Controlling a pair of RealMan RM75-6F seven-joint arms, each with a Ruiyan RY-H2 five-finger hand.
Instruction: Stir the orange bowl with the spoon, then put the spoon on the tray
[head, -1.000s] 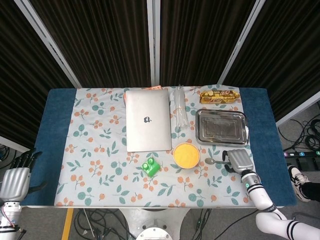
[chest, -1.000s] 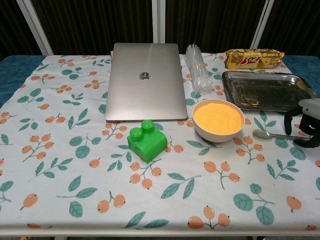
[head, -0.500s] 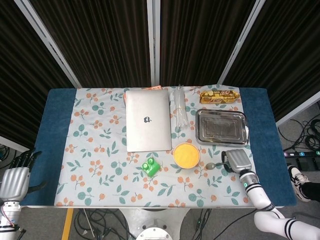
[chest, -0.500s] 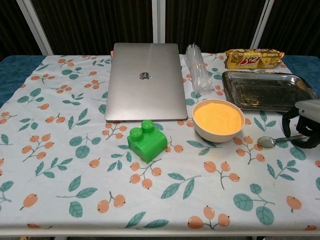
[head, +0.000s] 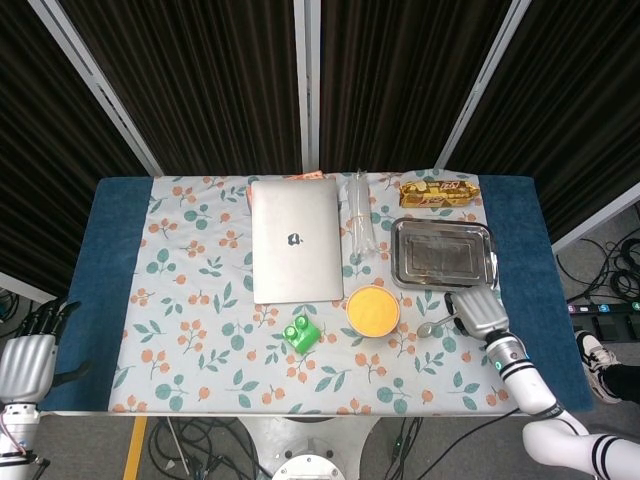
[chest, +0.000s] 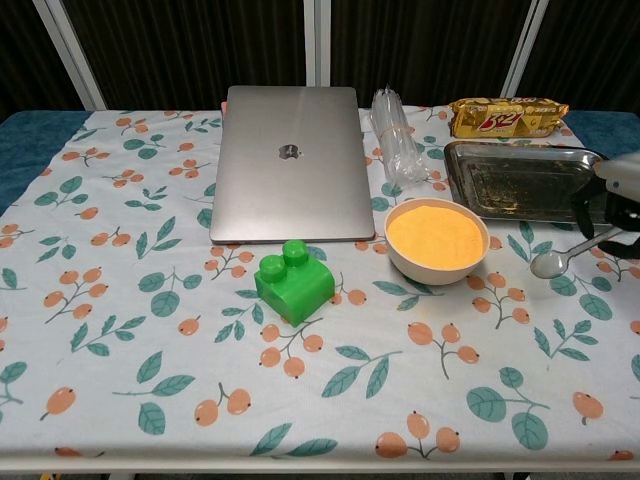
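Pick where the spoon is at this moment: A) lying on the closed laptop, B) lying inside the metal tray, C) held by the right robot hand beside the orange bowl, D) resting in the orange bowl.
C: the right robot hand holds the spoon by its handle, just right of the orange bowl.

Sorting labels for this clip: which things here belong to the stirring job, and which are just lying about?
Job: spoon held by right hand; orange bowl; tray.
Lying about: laptop; green block; snack packet; clear plastic bundle.
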